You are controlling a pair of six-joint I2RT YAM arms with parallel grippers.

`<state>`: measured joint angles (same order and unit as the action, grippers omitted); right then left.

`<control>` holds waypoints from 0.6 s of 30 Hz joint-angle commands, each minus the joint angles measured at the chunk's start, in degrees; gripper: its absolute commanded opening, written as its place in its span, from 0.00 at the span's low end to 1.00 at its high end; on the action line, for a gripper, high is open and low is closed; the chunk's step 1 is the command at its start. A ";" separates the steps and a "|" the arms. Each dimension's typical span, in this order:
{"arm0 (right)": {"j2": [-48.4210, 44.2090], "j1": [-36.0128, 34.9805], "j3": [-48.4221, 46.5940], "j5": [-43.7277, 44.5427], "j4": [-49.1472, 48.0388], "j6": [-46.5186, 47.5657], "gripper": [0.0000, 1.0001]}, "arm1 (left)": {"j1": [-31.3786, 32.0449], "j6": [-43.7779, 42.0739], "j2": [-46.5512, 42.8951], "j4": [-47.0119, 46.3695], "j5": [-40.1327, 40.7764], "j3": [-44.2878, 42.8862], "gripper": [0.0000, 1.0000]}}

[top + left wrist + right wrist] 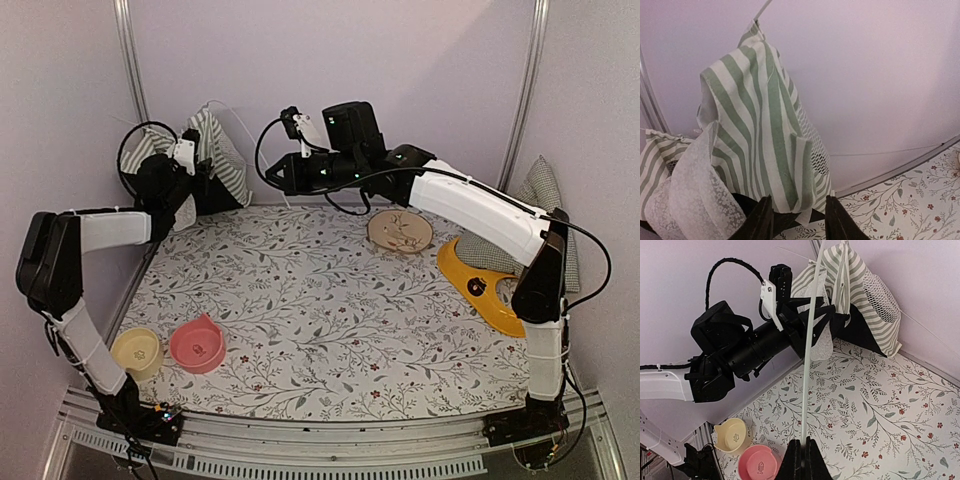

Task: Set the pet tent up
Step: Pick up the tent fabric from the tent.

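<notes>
**A:** where's the tent (214, 150) at?

**B:** far left corner of the table (330, 330), bunched up against the back wall (420, 60)

**A:** and the grippers?

**B:** left gripper (798, 212) has its fingers (762, 222) either side of the striped hem, can't tell if it's actually pinching. right gripper (801, 445) is clamped tight on a thin white pole (808, 360) that runs up into the fabric

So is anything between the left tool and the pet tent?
Nothing visible. The left tool is right at the pet tent, its striped fabric hanging between the parted fingers.
</notes>
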<state>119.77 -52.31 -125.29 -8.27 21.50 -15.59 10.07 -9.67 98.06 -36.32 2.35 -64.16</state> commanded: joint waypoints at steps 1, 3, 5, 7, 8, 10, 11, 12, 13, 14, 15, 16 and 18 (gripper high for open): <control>0.73 0.37 -1.78 0.01 -2.86 0.92 0.00 | -0.11 -4.29 1.97 -1.33 -3.51 -2.52 0.36; 0.66 0.31 -1.77 -0.05 -2.86 0.92 0.00 | -0.24 -5.13 2.60 -1.38 -3.31 -3.20 0.36; 0.73 0.36 -1.80 -0.02 -2.86 0.87 0.00 | -0.38 -5.77 3.18 -0.88 -3.22 -4.13 0.36; 0.73 0.32 -1.77 -0.15 -2.86 0.87 0.00 | -0.39 -6.48 4.14 -0.20 -2.40 -5.36 0.35; 0.74 0.29 -1.85 -0.29 -2.90 0.80 0.00 | -0.40 -6.64 4.70 0.18 -1.64 -6.03 0.34; 0.73 0.30 -1.87 -0.38 -2.91 0.67 0.00 | -0.40 -7.11 5.55 0.59 -0.56 -7.03 0.34; 0.73 0.30 -1.83 -0.30 -2.87 0.66 0.00 | -0.40 -7.28 5.82 0.68 -0.46 -7.50 0.33; 0.75 0.35 -1.88 -0.29 -2.86 0.65 0.00 | -0.40 -7.36 6.30 0.98 -0.50 -8.36 0.33; 0.74 0.34 -1.86 -0.31 -2.86 0.65 0.00 | -0.40 -7.34 6.75 1.48 -0.39 -9.02 0.32; 0.73 0.30 -1.87 -0.34 -2.86 0.65 0.00 | -0.40 -7.20 7.19 1.91 -0.15 -9.80 0.31; 0.73 0.30 -1.88 -0.34 -2.86 0.65 0.00 | -0.40 -7.03 7.64 2.09 0.02 -10.32 0.31; 0.73 0.28 -1.88 -0.34 -2.86 0.59 0.00 | -0.39 -6.99 7.93 2.15 0.14 -10.66 0.30; 0.73 0.28 -1.88 -0.30 -2.79 0.64 0.00 | -0.31 -7.05 8.47 2.24 0.31 -11.17 0.29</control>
<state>119.77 -52.31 -125.29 -8.29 21.52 -15.64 9.96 -16.12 105.14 -34.81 1.61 -73.30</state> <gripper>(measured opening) 0.027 0.297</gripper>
